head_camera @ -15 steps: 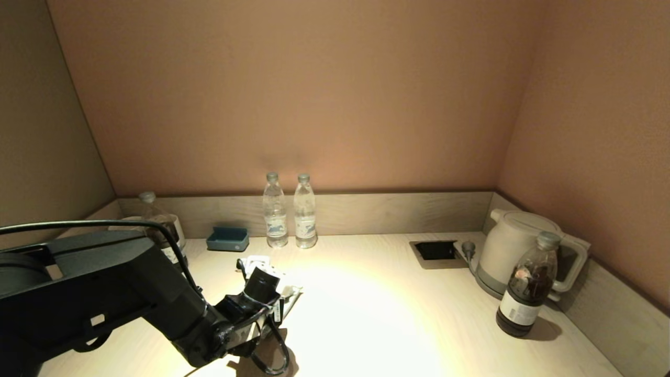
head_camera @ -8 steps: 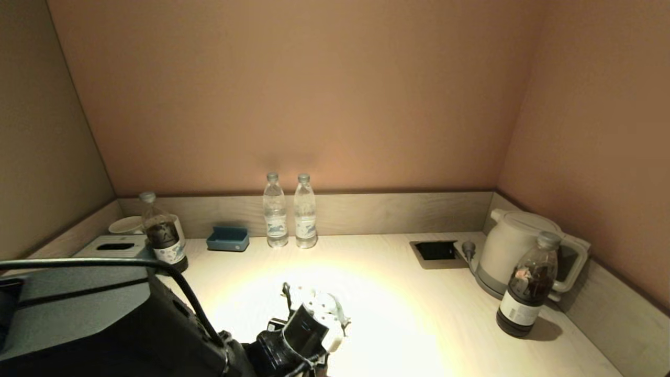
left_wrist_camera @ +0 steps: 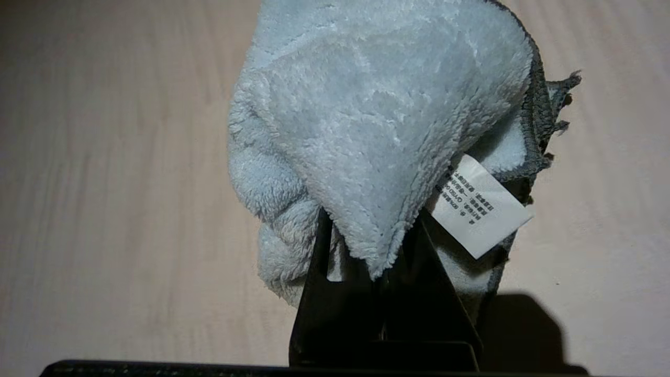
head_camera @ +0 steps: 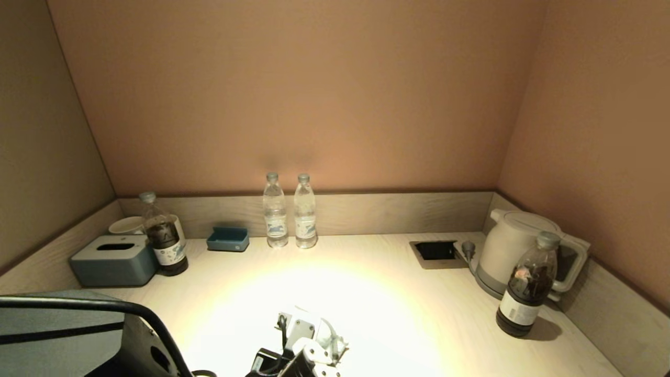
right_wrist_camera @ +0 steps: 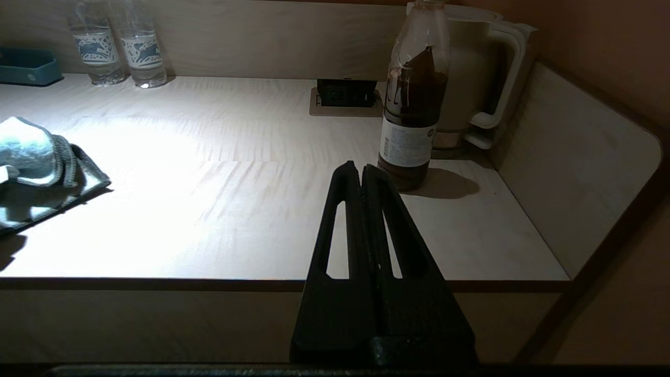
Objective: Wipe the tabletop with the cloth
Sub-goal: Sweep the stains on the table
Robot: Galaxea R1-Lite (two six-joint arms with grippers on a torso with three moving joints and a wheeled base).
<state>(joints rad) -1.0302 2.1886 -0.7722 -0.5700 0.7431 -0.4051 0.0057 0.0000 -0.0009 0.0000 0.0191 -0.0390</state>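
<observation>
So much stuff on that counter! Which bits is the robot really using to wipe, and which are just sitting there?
In use:
cloth
left gripper, shut on it
tabletop

Just sitting there:
water bottles
kettle
dark bottles
tissue box
blue tray
right gripper, shut, idle at the front edge

Left gripper [left_wrist_camera: 374, 262]: two dark fingers [left_wrist_camera: 324, 293] closed together, pinching a fold of the cloth between them.
Cloth [left_wrist_camera: 377, 115]: pale blue, fluffy pile, bunched and folded over the fingertips; darker stitched hem along one edge, frayed at a corner; lies against the bench.
Care label [left_wrist_camera: 479, 207]: white, printed with small dark text, sewn at the hem, sticking out beside the fingers.
Bench [left_wrist_camera: 115, 183]: light wood grain; dark shadow beside the gripper.
</observation>
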